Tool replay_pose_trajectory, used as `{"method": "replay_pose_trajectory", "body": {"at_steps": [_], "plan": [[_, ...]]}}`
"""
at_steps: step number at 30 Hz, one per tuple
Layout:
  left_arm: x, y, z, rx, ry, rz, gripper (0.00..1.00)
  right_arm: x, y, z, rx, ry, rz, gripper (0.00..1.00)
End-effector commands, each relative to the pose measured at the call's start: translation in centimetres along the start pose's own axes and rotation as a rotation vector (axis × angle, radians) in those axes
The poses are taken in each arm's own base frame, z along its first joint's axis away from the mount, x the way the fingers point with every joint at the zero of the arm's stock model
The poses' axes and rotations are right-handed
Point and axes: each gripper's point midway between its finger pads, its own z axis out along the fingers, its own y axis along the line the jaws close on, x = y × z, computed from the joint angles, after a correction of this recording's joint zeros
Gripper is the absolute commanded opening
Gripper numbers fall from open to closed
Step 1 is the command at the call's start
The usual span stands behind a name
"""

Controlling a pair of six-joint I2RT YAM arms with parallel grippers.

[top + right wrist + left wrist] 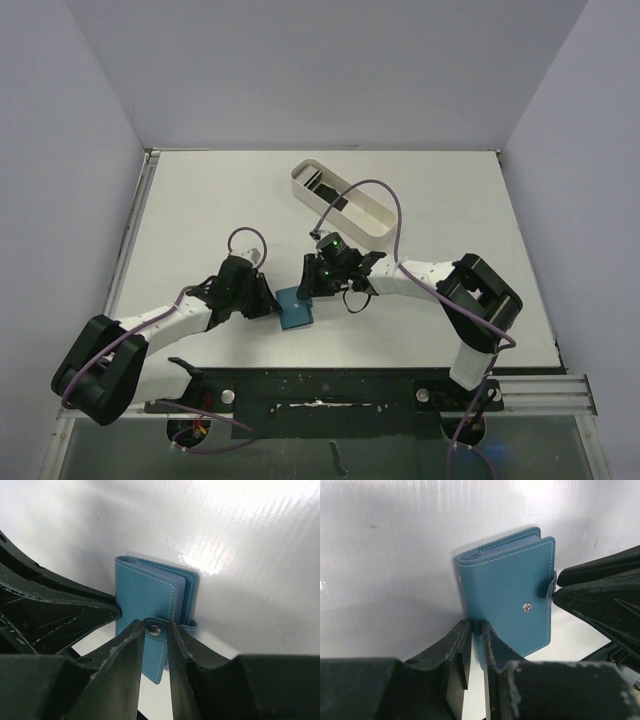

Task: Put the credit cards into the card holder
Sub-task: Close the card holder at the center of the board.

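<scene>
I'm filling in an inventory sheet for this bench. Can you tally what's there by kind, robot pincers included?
blue card holder: 1
white oval tray: 1
pincers: 2 (left pincer, right pincer)
Total: 4, leaving out the dark cards in the tray, too small to count.

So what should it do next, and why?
Probably the right gripper should tug the snap tab away to unsnap it: the teal card holder is closed, the left gripper pinches its spine, and nothing can go in yet.
</scene>
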Motion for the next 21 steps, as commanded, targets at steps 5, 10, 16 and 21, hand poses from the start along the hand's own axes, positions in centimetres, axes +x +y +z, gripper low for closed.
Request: {"method": "replay_pose_trajectory", "body": {"at_steps": [5, 10, 16, 21], "plan": [[-3.3, -4.6, -2.1, 0.141, -0.097, 0.007, 0.13, -1.1, 1.2, -0.3, -0.015, -0.036, -0.049, 0.23], [-3.8, -5.5, -2.3, 0.181, -0.121, 0.009, 0.13, -0.8, 1.2, -0.2, -0.014, -0.028, -0.051, 0.22], [-2.8, -4.2, -0.6, 0.153, -0.087, -0.010, 0.11, -0.4, 1.2, 0.0, -0.014, -0.017, -0.054, 0.22], [-1.9, -2.8, 0.8, 0.107, -0.051, -0.020, 0.08, 0.0, 1.3, 0.2, -0.018, 0.002, -0.059, 0.22]]}}
